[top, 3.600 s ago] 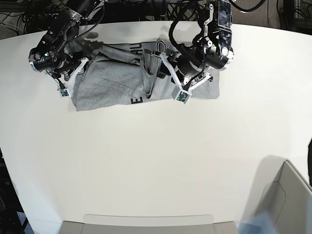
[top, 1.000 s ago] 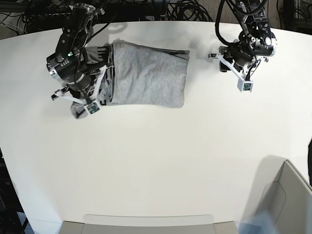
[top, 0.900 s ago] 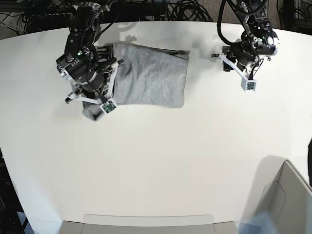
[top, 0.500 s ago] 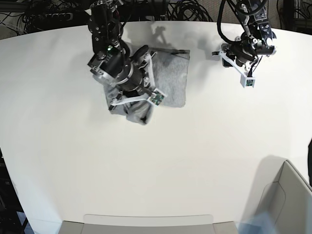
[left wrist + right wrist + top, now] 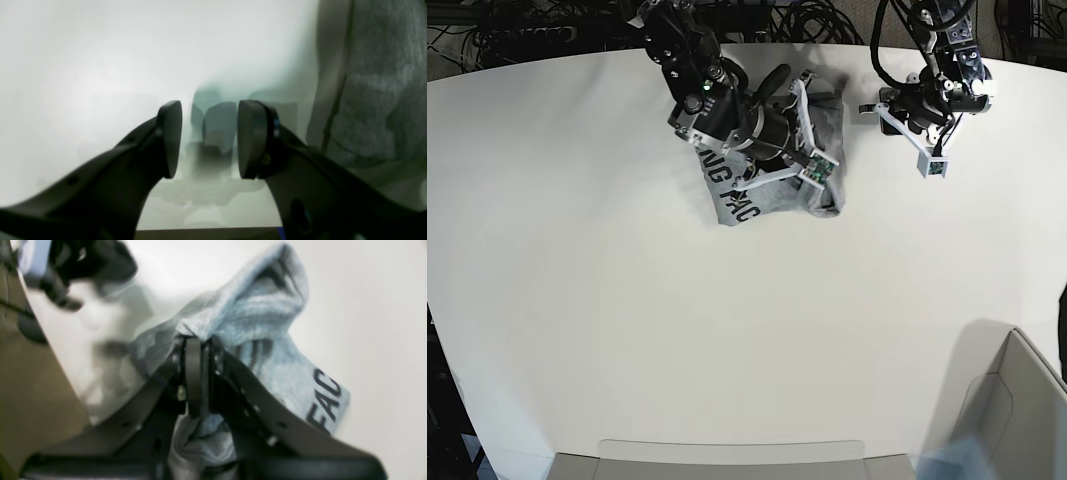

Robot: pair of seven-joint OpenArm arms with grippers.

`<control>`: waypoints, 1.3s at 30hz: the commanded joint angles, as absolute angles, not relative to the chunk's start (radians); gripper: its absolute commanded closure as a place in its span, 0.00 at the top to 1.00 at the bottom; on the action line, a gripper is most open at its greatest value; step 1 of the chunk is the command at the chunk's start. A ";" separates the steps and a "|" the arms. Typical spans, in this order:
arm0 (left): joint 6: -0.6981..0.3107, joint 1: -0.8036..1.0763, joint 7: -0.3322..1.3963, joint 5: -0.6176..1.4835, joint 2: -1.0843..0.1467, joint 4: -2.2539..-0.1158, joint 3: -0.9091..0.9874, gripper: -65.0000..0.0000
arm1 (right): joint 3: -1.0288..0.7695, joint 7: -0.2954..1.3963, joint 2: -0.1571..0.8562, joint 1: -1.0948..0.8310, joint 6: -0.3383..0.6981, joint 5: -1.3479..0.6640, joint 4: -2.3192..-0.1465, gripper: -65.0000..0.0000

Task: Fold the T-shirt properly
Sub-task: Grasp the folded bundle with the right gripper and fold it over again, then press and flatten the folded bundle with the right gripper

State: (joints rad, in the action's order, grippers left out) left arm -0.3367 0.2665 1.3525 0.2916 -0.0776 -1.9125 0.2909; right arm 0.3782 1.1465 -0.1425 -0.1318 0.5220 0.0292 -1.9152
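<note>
table (image 5: 627,330): white, fills the base view; the work sits at its upper centre.

shirt (image 5: 757,195): grey, bunched into a compact bundle in the upper centre of the base view, lettered side partly up along its lower left. one end is lifted off the table in the right claw; the right wrist view shows black letters at the lower right of that frame.

right arm (image 5: 697,75): reaches down from the top edge over the shirt, wrist turned toward the frame's right. right claw (image 5: 195,350): clenched on a pinched ridge of shirt, fabric draping both sides of the jaws.

left arm (image 5: 942,60): upper right of the base view, held low beside the shirt's right edge, not touching it. left claw (image 5: 208,140): released, jaws apart with only table between them; shirt edge at the right of the left wrist view.

risks, as judged:
- the carried end may land skewed or short of the far edge, since only one point is held and the loose fabric sags.
- layers beneath may drag and bunch, as nothing pins the bundle.
- the thin pinch may slip, dropping the fold early.
- the idle left claw stands close to the landing side and could snag the shirt.
</note>
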 commanded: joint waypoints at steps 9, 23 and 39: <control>-0.338 0.259 1.339 0.298 -0.084 -1.928 0.292 0.40 | 0.343 1.021 -0.153 -0.145 0.377 0.019 -1.952 0.00; -0.338 0.260 1.339 0.298 -0.084 -1.928 0.294 0.40 | 0.447 0.849 -0.125 -0.125 -0.099 0.022 -1.848 0.00; -0.338 0.263 1.339 0.298 -0.084 -1.928 0.295 0.40 | 0.785 0.926 -0.120 0.062 -0.228 0.021 -1.584 0.28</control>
